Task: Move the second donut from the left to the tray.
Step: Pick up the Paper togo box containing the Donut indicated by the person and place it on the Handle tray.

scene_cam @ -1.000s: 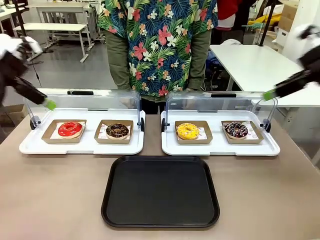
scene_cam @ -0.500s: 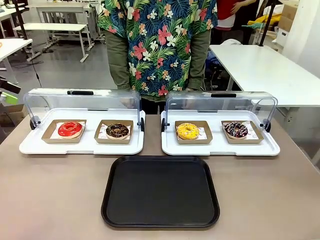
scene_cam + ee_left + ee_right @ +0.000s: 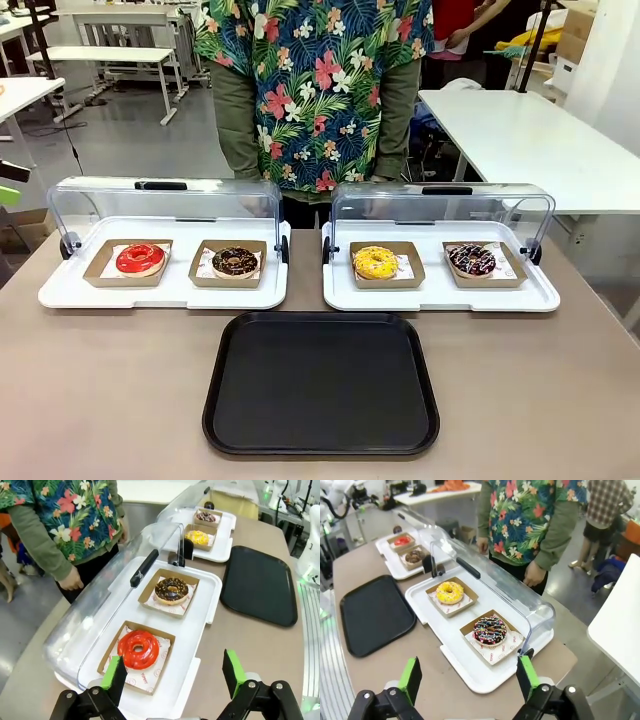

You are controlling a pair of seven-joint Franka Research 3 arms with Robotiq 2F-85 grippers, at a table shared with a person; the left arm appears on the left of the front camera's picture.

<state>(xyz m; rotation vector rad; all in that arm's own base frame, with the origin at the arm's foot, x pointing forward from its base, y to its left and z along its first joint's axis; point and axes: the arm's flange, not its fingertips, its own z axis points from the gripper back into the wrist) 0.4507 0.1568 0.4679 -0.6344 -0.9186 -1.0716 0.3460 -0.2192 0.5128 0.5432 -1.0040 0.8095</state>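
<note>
The second donut from the left point(image 3: 235, 262) is chocolate-brown and sits in a square cardboard holder on the left white tray; it also appears in the wrist views point(image 3: 171, 590) point(image 3: 414, 556). The black tray point(image 3: 320, 385) point(image 3: 260, 585) point(image 3: 375, 612) lies bare at the table's near middle. My left gripper point(image 3: 174, 672) hangs open above the left tray's outer end, nearer the red donut point(image 3: 138, 649) than the chocolate one. My right gripper point(image 3: 469, 676) is open too, off the right tray's outer end by the sprinkled donut point(image 3: 489, 629).
Two white trays point(image 3: 160, 295) point(image 3: 440, 298) stand side by side behind the black one, their clear lids raised at the back. The right one holds a yellow donut point(image 3: 375, 262) and a sprinkled donut point(image 3: 471, 260). A person point(image 3: 315, 90) stands at the far edge.
A second ago both arms reached in at the front view's left and right edges; they have drawn back out to the sides. The donuts and trays have not moved.
</note>
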